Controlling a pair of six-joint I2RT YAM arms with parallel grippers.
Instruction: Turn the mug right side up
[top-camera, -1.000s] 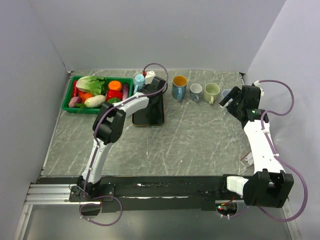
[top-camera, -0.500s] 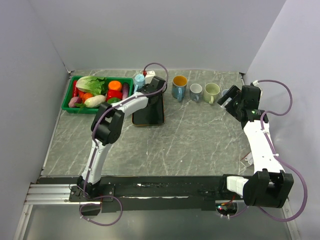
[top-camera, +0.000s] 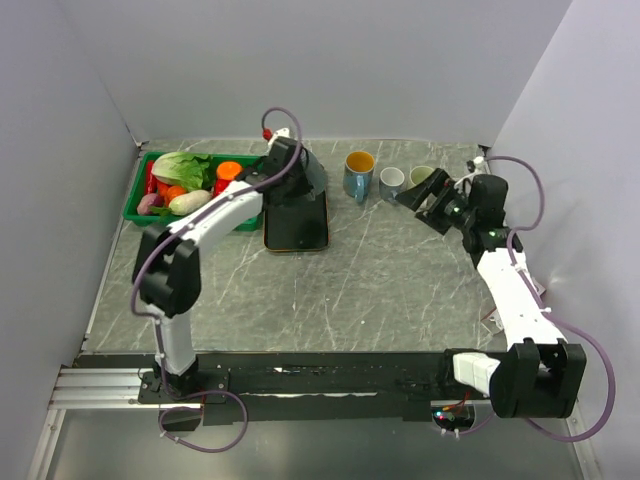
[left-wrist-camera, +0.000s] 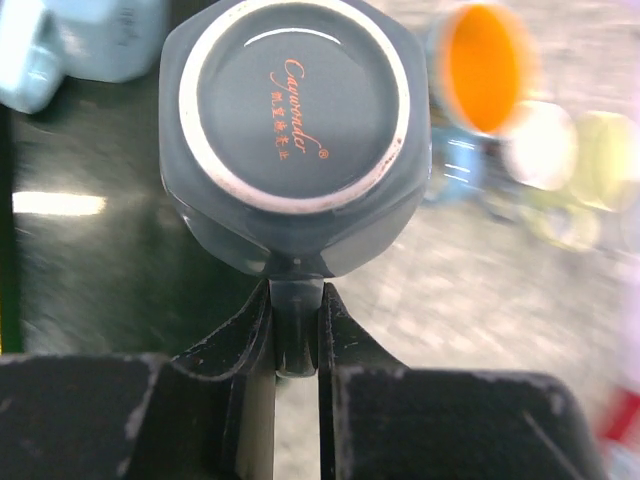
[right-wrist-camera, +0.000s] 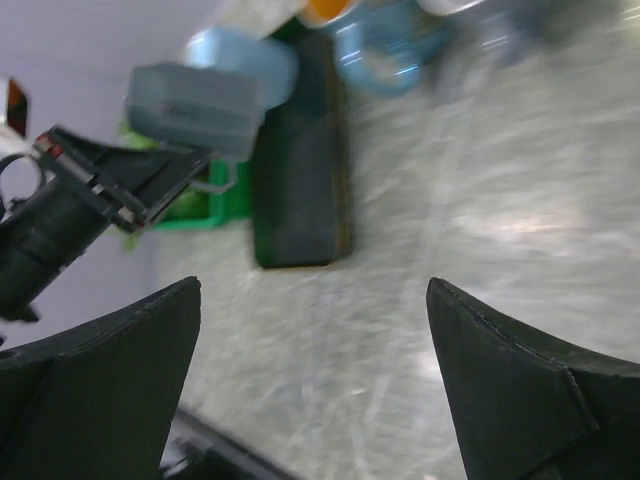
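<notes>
A dark grey mug (left-wrist-camera: 295, 130) is held by its handle in my left gripper (left-wrist-camera: 296, 300), which is shut on it. The mug's base, with a white ring and orange lettering, faces the wrist camera. In the top view the mug (top-camera: 306, 174) and left gripper (top-camera: 284, 166) are above the far end of a dark tray (top-camera: 296, 228). The right wrist view shows the mug (right-wrist-camera: 195, 105) lifted clear of the tray (right-wrist-camera: 298, 190). My right gripper (top-camera: 428, 200) is open and empty, near the row of mugs; its jaws (right-wrist-camera: 315, 340) stand wide apart over the table.
A blue mug with an orange inside (top-camera: 358, 173), a small grey mug (top-camera: 391, 183) and a pale green mug (top-camera: 420, 175) stand in a row at the back. A green basket of vegetables (top-camera: 140, 215) is at the back left. A light blue object (left-wrist-camera: 90, 40) sits by the tray.
My left arm has swung left and raised the mug off the tray's far end. My right gripper has moved left toward the pale green mug and turned.
</notes>
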